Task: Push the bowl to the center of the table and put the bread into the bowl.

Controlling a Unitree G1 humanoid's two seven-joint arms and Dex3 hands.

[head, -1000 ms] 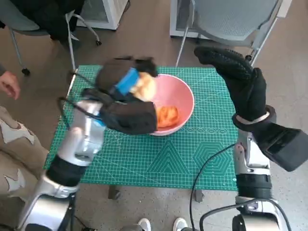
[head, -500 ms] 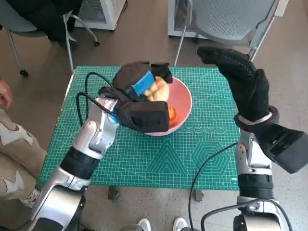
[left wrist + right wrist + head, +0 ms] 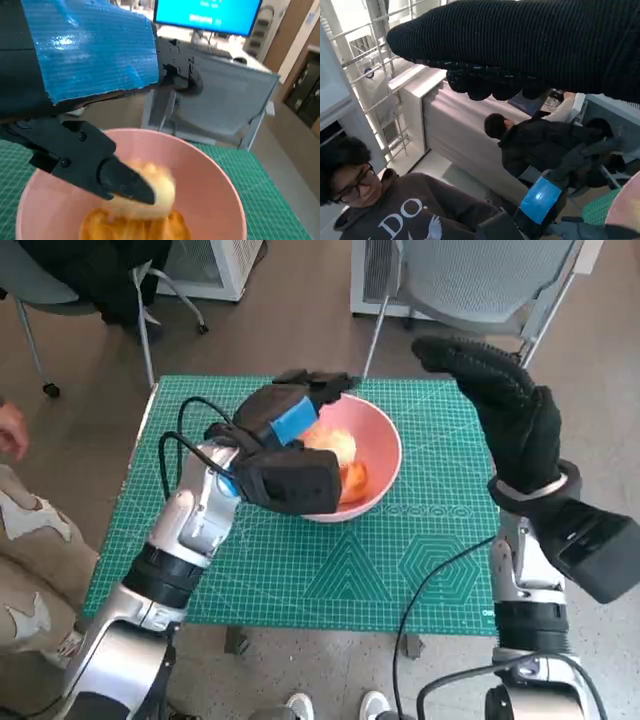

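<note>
— Left hand (image 3: 292,412)?
— Hovering over the pink bowl (image 3: 385,443), fingers (image 3: 107,172) apart, gripping nothing. Pale bread (image 3: 337,445) just beneath the fingertips, lying inside the bowl beside an orange piece (image 3: 353,478).
— Right hand (image 3: 505,410)?
— Raised well to the right of the bowl, above the green mat (image 3: 300,570); gloved fingers stretched out, holding nothing.
— Anything else?
— A person (image 3: 395,210) behind, seen past the glove.
</note>
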